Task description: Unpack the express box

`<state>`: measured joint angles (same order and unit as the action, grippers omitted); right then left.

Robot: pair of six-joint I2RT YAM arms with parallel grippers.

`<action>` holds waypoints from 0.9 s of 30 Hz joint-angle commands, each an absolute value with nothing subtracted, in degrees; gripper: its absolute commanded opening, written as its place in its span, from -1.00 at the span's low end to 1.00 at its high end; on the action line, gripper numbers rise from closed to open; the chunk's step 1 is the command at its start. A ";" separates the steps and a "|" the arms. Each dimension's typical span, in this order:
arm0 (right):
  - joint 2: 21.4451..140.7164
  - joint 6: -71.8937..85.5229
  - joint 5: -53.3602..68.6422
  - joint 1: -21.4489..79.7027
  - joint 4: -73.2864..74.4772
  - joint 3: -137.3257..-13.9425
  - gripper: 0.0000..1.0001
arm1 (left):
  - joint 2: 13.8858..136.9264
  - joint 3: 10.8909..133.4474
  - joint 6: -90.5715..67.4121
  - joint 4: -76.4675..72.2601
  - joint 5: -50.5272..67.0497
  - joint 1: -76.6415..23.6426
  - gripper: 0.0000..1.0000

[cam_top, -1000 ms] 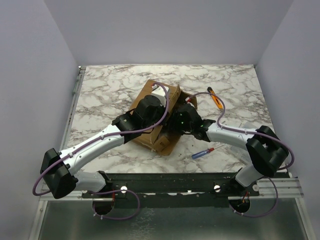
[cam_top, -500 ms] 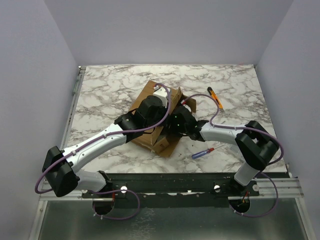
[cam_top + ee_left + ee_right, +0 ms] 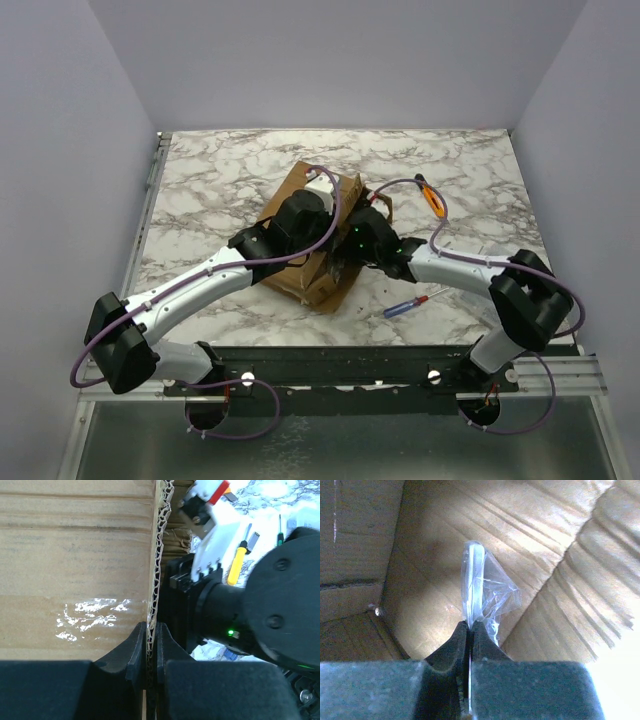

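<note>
The express box (image 3: pixel 327 288), a brown cardboard carton, lies open in the middle of the table with both arms over it. My left gripper (image 3: pixel 150 630) is shut on the corrugated edge of a box flap (image 3: pixel 155 555), with the taped outer wall (image 3: pixel 75 555) to its left. My right gripper (image 3: pixel 470 626) reaches inside the box (image 3: pixel 430 540) and is shut on a thin item in clear plastic wrap (image 3: pixel 480 580), which stands up from the fingertips. In the top view the right wrist (image 3: pixel 362 240) hides the box opening.
An orange-handled tool (image 3: pixel 430 196) lies on the marble table behind the right arm. A blue-handled screwdriver (image 3: pixel 405 305) lies in front of it. The left wrist view shows the right arm (image 3: pixel 260 610) close beside the flap and a yellow-handled tool (image 3: pixel 237 565).
My right gripper has shifted a little to the right and closed on the plastic-wrapped item. The left gripper has kept its hold on the flap.
</note>
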<state>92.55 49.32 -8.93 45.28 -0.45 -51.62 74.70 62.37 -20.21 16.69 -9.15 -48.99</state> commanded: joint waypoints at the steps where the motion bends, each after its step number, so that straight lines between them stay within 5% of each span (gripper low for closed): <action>1: 86.40 43.61 -16.51 44.97 6.37 -51.76 -0.99 | 73.18 65.09 -22.08 13.76 -9.85 -49.18 -1.00; 16: 50.46 30.36 -34.67 44.87 25.72 -58.39 -0.99 | 75.85 73.40 -30.92 14.85 -4.55 -44.61 -1.00; 27: 44.27 28.14 -44.54 44.87 34.93 -66.28 -0.99 | 83.05 80.46 -41.71 11.09 -1.14 -30.20 -1.00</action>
<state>44.82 29.34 -39.22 45.01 28.60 -65.78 80.18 78.63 -34.98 16.14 -4.10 -36.14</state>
